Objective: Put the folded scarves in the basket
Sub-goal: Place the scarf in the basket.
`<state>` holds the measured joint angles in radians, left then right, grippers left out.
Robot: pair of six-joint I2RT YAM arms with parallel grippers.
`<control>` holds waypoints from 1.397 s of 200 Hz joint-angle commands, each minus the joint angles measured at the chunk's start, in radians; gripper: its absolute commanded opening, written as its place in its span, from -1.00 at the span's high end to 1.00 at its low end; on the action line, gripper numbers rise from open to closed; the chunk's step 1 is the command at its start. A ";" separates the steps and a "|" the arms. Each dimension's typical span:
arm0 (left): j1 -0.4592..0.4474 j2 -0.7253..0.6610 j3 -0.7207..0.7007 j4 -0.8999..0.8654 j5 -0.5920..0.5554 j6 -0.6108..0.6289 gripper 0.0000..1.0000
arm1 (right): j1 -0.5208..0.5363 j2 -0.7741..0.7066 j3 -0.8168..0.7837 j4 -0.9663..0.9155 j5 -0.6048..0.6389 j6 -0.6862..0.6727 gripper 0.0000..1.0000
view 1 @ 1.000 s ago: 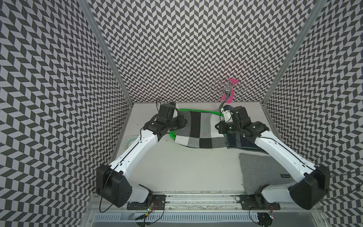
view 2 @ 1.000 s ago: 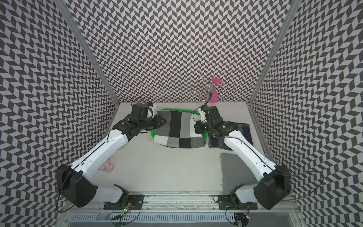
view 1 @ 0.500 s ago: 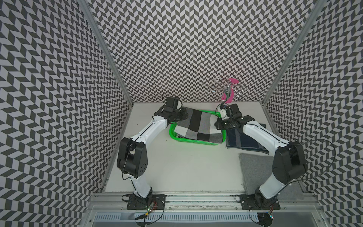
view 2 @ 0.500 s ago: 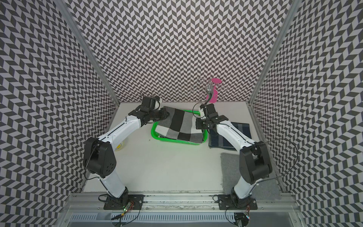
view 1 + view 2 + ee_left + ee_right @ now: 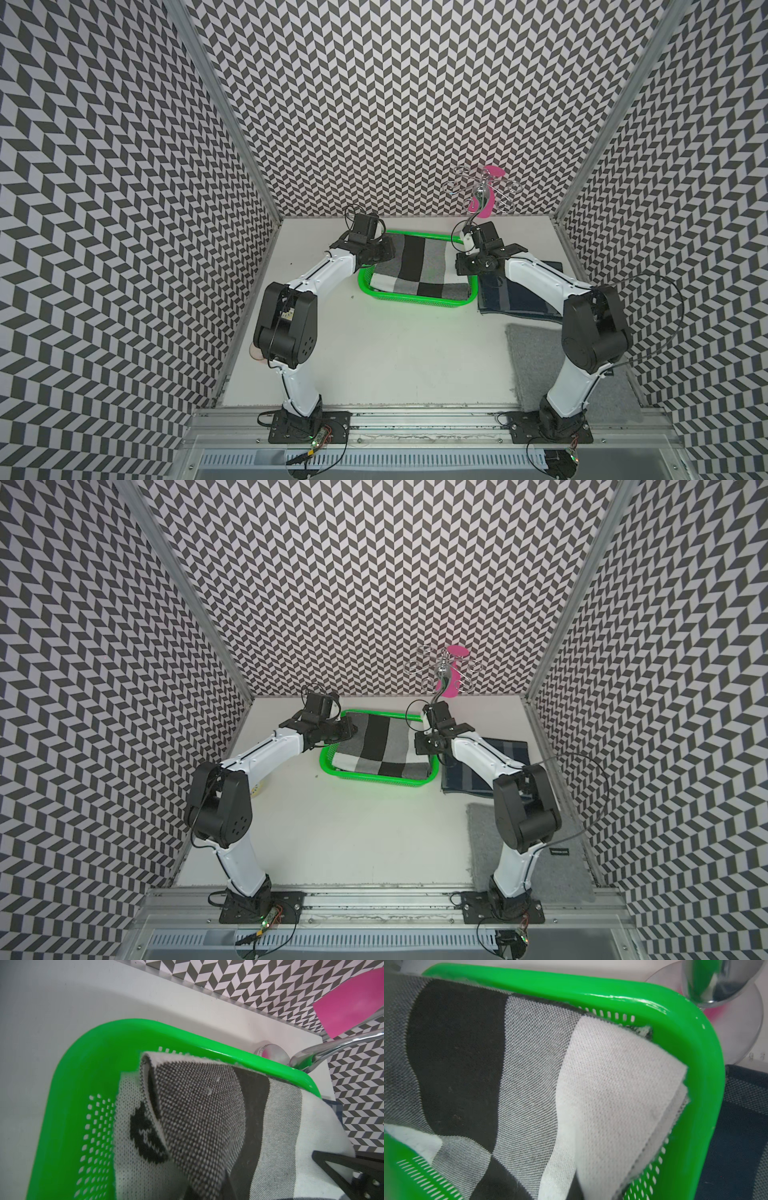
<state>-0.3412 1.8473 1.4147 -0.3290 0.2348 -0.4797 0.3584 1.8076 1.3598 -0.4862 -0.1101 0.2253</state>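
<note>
A second ago the scarf hung spread between my two pincers and hid most of the basket. Now it has come down inside the green rim, so as I judge it the placing is nearly done and only the letting go is left.

Left of centre in a top view, my left pincer (image 5: 384,249) is closed on the scarf's far left corner. In the left wrist view that corner (image 5: 197,1115) rises toward the camera, above the basket's perforated wall (image 5: 93,1126).

At the centre, the scarf (image 5: 419,270) lies flat in the basket (image 5: 415,297) and fills it. A pale knit with a black patch shows under it.

Right of that, my right pincer (image 5: 461,270) is closed on the white corner, which the right wrist view shows tucked inside the rim's bend (image 5: 695,1043).

Further right, a navy cloth (image 5: 515,299) lies on the table just beside the basket, with a grey mat (image 5: 536,365) below it.
</note>
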 commanded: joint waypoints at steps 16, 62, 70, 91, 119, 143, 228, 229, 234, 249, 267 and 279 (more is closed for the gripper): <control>0.010 0.036 0.002 0.027 -0.034 0.021 1.00 | -0.022 0.020 0.035 0.039 0.039 -0.040 0.98; 0.021 0.044 -0.006 0.022 -0.067 0.025 1.00 | -0.042 0.031 0.041 0.038 0.002 -0.049 0.69; 0.021 0.054 0.011 0.007 -0.071 0.029 1.00 | -0.042 0.030 0.036 0.034 -0.005 -0.050 0.65; 0.021 0.056 0.007 -0.001 -0.074 0.027 0.86 | -0.042 0.027 0.003 0.046 -0.026 -0.052 0.46; 0.022 0.027 -0.016 -0.007 -0.097 0.023 0.68 | -0.042 -0.010 0.006 0.034 0.024 -0.053 0.20; 0.018 0.017 0.020 -0.043 -0.116 0.021 0.33 | -0.050 -0.039 0.036 0.006 0.059 -0.061 0.16; -0.002 -0.090 0.132 -0.148 -0.201 0.034 0.02 | -0.045 -0.123 0.106 -0.089 0.025 -0.002 0.17; -0.004 -0.090 0.131 -0.147 -0.201 0.032 0.02 | -0.045 -0.122 0.106 -0.088 0.023 -0.002 0.17; -0.008 -0.097 0.124 -0.143 -0.196 0.025 0.02 | -0.043 -0.118 0.095 -0.073 0.007 0.002 0.18; -0.024 -0.111 0.085 -0.116 -0.172 0.005 0.03 | -0.041 -0.109 0.050 -0.003 -0.071 0.003 0.26; -0.043 -0.125 0.047 -0.108 -0.171 -0.002 0.04 | -0.042 -0.070 0.031 0.026 -0.086 0.000 0.34; -0.050 -0.135 0.015 -0.097 -0.160 -0.010 0.05 | -0.042 -0.046 0.036 0.010 -0.065 -0.010 0.37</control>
<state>-0.3702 1.7260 1.4891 -0.4335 0.0616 -0.4706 0.3122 1.7126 1.4132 -0.5232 -0.1436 0.2192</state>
